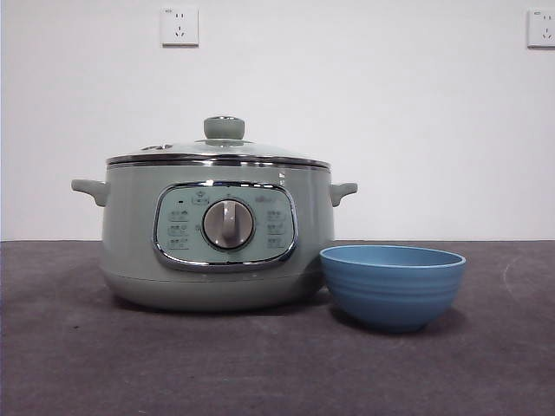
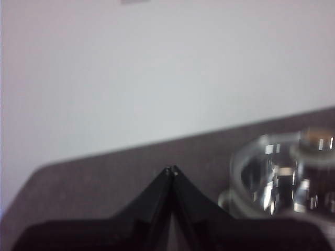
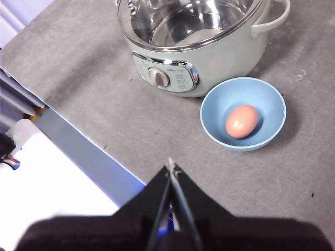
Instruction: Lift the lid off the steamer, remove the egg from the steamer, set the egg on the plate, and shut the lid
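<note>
Since the egg (image 3: 242, 121) already lies in the plate (image 3: 272, 99) and the lid (image 1: 217, 154) sits closed on the steamer (image 1: 130, 251), the whole task looks finished, as far as these views let me judge: lid lifted, egg moved, lid back on. Nothing seems left but for the arms to wait.

From the right gripper (image 3: 171, 168), whose jaws are pressed together on nothing, the egg is well ahead and below, resting near the middle of the blue plate. That plate stands just beside the steamer, on the side of the control panel (image 3: 167, 77), perhaps touching the pot's wall; I cannot tell for certain. Through the glass of the lid, the steel inside of the pot shows bare.

The left gripper (image 2: 171, 170) is likewise clenched and holds nothing. It hangs apart from the pot, with the shiny lid and its knob (image 2: 318, 141) blurred off to one side of it. Neither gripper shows in the front view, where pot and plate stand alone on the dark table (image 1: 87, 364).
</note>
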You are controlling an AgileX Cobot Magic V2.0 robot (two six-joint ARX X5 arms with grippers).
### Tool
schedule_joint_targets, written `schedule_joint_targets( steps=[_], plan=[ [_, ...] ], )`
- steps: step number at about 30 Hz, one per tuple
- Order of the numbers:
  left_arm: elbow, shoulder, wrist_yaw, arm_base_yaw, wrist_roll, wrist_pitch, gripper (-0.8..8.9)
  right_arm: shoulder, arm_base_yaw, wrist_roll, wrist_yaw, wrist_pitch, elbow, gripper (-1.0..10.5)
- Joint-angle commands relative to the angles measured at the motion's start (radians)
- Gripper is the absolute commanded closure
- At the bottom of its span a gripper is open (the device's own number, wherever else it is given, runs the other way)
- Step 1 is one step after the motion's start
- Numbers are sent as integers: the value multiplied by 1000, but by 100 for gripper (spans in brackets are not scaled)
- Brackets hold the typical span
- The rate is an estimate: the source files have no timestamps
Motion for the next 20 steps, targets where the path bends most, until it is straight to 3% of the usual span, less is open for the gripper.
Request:
schedule_joint_targets(
  steps=[1,10,20],
  plan=[
    [-121,-75,-4,17,0,14,816,-1,2,6,1,2,-5,946],
    [-341,-228,-55,26,-72,13,816,-1,2,6,1,2,-5,946],
    [-431,-326,-56,26,-122,-53,816,-1,2,6,1,2,-5,946]
  ],
)
